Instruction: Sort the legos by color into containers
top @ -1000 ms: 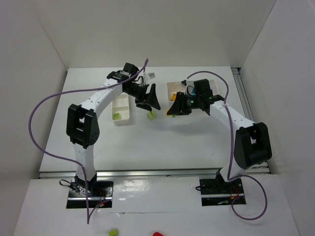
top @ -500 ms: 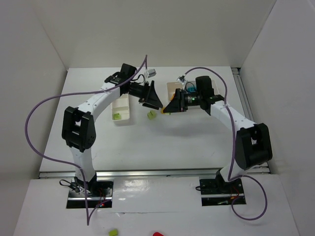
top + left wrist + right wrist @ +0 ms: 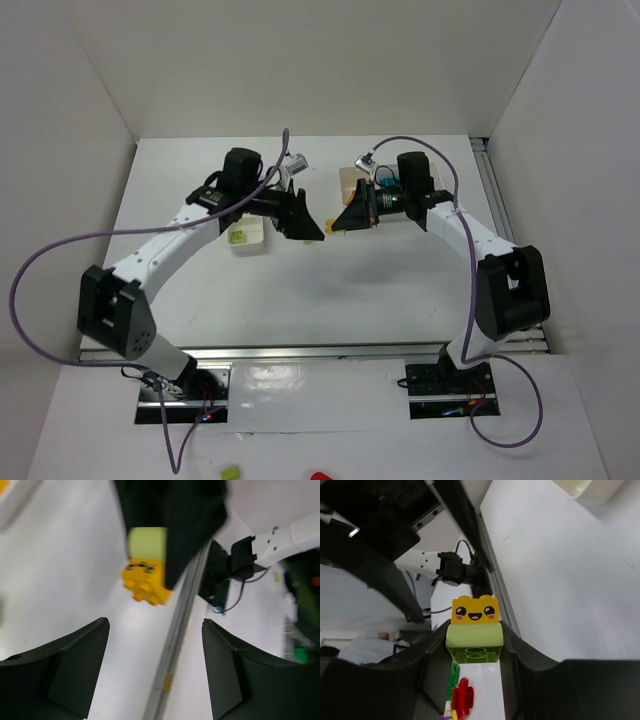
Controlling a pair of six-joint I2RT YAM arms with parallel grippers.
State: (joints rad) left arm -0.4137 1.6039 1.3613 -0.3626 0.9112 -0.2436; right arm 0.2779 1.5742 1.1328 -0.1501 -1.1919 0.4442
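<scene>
Our left gripper (image 3: 155, 647) has swung in to face the right one's stacked pair.

Our right gripper (image 3: 475, 630) is clamped on the small lime green plastic brick (image 3: 474, 641), the yellow smiling-face brick (image 3: 475, 611) stuck on its outer end, held above the table. The left gripper, jaws spread and empty, now sits just beside them, so we judge pulling the colours apart comes next. Beyond lie the narrow white plastic tray (image 3: 252, 212), holding another lime brick (image 3: 238, 236), and the wider tray (image 3: 349, 180), on a white table (image 3: 330, 290) between plain white walls (image 3: 330, 60).

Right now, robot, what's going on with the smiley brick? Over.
Right gripper shut on lime brick, yellow smiley brick stuck to it. Left gripper open, facing the bricks, not touching. Nothing seen between them.
</scene>
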